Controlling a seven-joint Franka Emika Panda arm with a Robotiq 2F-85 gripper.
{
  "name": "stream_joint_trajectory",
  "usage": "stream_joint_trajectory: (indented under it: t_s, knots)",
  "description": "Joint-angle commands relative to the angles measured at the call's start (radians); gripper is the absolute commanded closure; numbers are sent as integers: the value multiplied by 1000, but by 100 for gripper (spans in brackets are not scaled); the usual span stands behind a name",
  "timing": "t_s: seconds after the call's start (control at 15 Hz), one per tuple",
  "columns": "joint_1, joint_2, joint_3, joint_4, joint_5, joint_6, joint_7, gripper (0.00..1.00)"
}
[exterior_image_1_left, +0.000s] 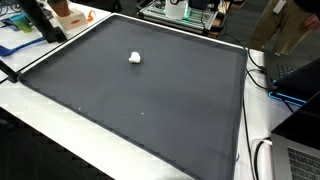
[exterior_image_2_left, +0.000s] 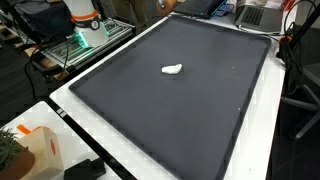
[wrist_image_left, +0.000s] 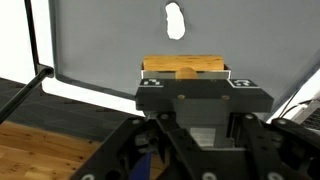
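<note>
At left in the wrist view, dark floor (wrist_image_left: 40, 150) shows beyond the edge of the white table (exterior_image_1_left: 50, 115). At centre the pincer (wrist_image_left: 184, 74) is clenched on what looks like a wooden block (wrist_image_left: 170, 66), holding it high near the border of the dark mat (exterior_image_1_left: 150, 105). Straight ahead of the block, well apart from it, a small white lump (wrist_image_left: 175, 20) lies alone on the mat, and it shows in both exterior views. At right, cables (exterior_image_1_left: 258, 68) trail along the table's side.

The risks, as they appear from here: only a thin strip of the block shows between the jaws, so a shallow grip could let it slip. So close to the edge, it might then tumble to the floor. A careless push forward and down could knock the lump away, and a wide, low swing rightward could snag the cables.
</note>
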Motion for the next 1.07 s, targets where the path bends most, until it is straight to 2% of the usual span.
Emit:
stream_joint_trajectory:
  t_s: [0.0, 0.07, 0.13, 0.4, 0.47, 1.0]
  knots:
    - [-1, 45, 13, 86, -33, -65, 6, 78]
    - [6, 54, 7, 101, -18, -67, -6, 78]
    - [5, 31, 5, 52, -10, -31, 1, 53]
    - [5, 54, 7, 83, -10, -42, 0, 53]
    - [5, 55, 7, 83, -10, -42, 0, 78]
    - [12, 199, 34, 270, -48, -173, -41, 78]
